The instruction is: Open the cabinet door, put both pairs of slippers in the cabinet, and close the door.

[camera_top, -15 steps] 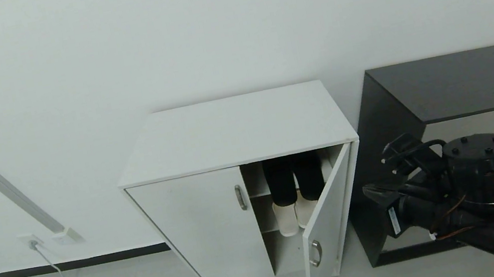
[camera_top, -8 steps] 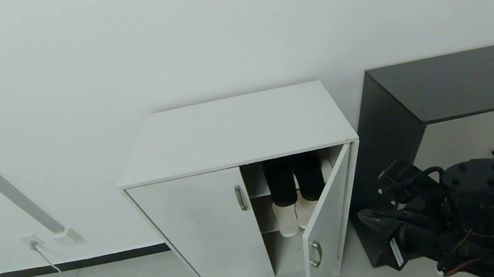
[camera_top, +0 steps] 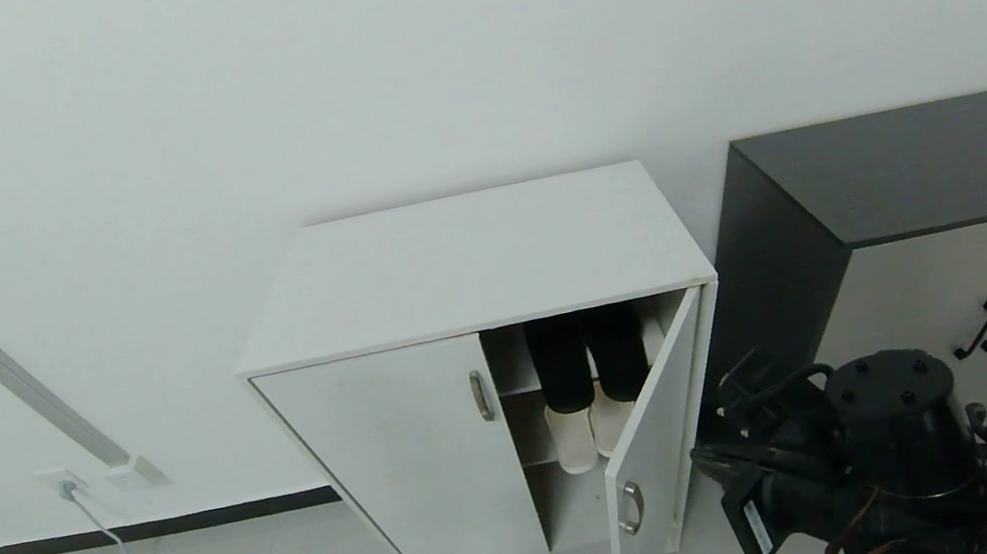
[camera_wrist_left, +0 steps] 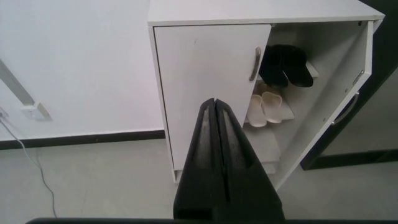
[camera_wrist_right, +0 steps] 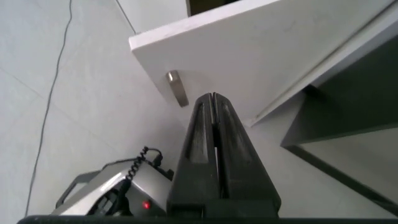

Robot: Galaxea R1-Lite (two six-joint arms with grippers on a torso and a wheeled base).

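- We judge that closing is the step in hand: both pairs are already inside the tall white two-door cabinet, and its white right-hand door stands swung out towards us.
- The right gripper has its two black fingers pressed together with nothing between them. It points at the outer face of the open door, near the small curved metal handle. We cannot tell whether it touches the panel.
- To close well, we would push with the shut fingers on the outer face near the handle edge, far from the hinges. We would follow the door's arc until it sits flush with the shut left-hand door.
- The left gripper is likewise pinched together and carries nothing, well apart from the cabinet front.
- In the right-hand compartment, the pair of black slippers lies on the upper shelf.
- The pair of white slippers lies on the shelf below.
- We cannot tell whether the white pair overhangs its shelf edge, which could stop the door.
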